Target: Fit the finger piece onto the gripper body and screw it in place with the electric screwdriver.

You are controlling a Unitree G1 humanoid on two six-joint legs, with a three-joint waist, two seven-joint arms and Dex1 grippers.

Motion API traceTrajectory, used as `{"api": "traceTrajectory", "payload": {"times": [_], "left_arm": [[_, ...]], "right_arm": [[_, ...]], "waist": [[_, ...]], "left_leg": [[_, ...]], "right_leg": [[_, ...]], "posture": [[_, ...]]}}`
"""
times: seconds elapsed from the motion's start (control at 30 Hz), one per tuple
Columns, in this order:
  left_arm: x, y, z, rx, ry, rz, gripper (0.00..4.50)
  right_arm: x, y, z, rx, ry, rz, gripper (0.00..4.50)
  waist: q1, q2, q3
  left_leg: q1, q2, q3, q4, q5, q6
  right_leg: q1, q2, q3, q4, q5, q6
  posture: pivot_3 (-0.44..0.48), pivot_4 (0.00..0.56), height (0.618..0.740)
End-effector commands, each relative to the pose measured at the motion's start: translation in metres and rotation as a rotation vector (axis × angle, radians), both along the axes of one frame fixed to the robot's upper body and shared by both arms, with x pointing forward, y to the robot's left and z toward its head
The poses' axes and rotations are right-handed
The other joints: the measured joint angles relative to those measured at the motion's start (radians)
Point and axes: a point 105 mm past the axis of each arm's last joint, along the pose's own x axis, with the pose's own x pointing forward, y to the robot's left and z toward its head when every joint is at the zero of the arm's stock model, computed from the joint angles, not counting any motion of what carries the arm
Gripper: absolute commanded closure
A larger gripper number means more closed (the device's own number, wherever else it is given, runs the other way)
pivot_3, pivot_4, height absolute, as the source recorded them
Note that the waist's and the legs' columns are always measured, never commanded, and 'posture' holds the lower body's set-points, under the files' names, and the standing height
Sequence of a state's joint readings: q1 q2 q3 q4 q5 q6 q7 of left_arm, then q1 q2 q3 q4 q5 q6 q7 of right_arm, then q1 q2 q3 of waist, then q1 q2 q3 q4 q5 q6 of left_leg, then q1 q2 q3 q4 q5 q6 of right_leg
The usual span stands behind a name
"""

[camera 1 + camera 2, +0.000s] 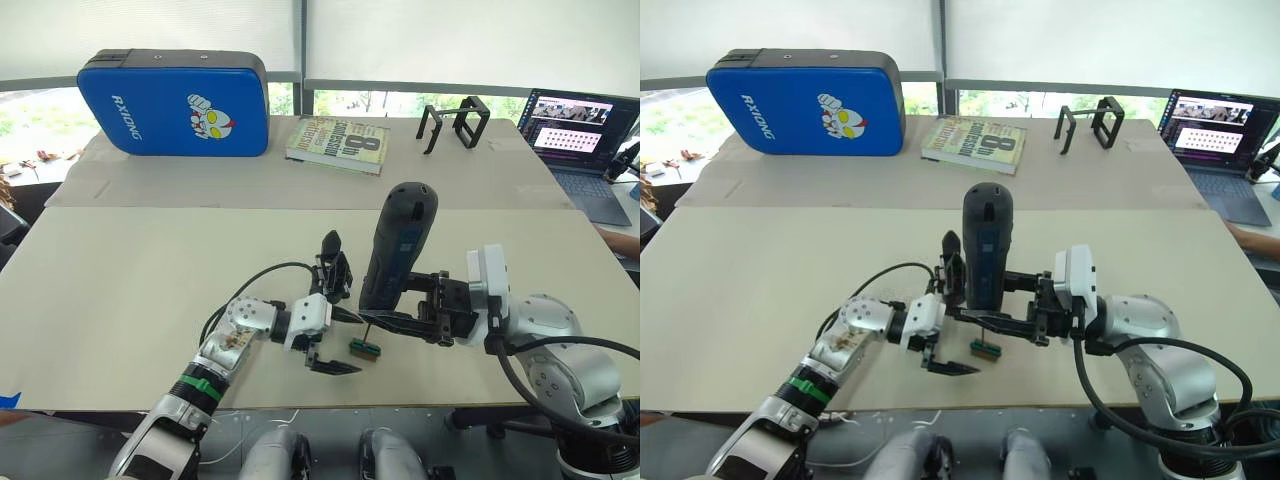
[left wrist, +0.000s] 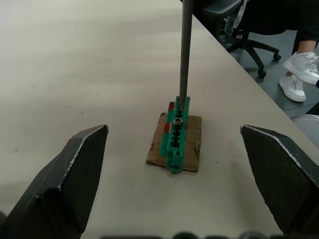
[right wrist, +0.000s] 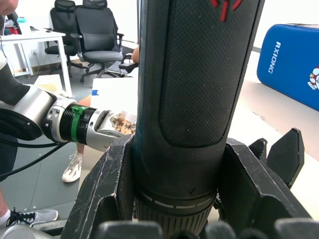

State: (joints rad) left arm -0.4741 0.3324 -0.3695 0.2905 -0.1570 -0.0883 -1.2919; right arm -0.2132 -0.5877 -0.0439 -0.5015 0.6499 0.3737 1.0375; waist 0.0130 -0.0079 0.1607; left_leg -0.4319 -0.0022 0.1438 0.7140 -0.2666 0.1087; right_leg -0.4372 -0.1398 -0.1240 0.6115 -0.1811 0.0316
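Right gripper (image 1: 425,322): clamped on screwdriver (image 1: 397,245), upright, bit down on green block (image 2: 176,134) near table's front edge.
Left gripper (image 1: 330,340): spread wide, empty, flanking block.
Gripper body (image 1: 332,268): apparently just behind left gripper.
Risk: bit slips off screw; block skids, tips.

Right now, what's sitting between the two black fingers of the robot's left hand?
In the left wrist view, a small green block on a brown pad lies between the open fingers, with the electric screwdriver's metal bit pressing onto it.
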Motion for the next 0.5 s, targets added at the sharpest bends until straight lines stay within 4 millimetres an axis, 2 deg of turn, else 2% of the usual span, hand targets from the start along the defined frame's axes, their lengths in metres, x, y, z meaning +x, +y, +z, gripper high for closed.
{"api": "traceTrajectory", "payload": {"times": [0.03, 0.5], "left_arm": [[0.0000, -0.0042, 0.0079, -0.012, -0.032, -0.027, 0.00], [0.0010, -0.0042, 0.0077, -0.004, -0.038, -0.030, 0.00]], "right_arm": [[-0.0043, 0.0002, 0.0103, 0.019, -0.047, 0.016, 2.56], [-0.0024, 0.0006, 0.0063, 0.014, -0.035, 0.012, 2.56]], "waist": [[0.000, 0.000, 0.000], [0.000, 0.000, 0.000]], "left_leg": [[0.000, 0.000, 0.000, 0.000, 0.000, 0.001], [0.000, 0.000, 0.000, 0.000, 0.000, 0.001]], "right_leg": [[0.000, 0.000, 0.000, 0.000, 0.000, 0.000], [0.000, 0.000, 0.000, 0.000, 0.000, 0.000]], "posture": [[0.000, 0.150, 0.740], [0.000, 0.150, 0.740]]}}
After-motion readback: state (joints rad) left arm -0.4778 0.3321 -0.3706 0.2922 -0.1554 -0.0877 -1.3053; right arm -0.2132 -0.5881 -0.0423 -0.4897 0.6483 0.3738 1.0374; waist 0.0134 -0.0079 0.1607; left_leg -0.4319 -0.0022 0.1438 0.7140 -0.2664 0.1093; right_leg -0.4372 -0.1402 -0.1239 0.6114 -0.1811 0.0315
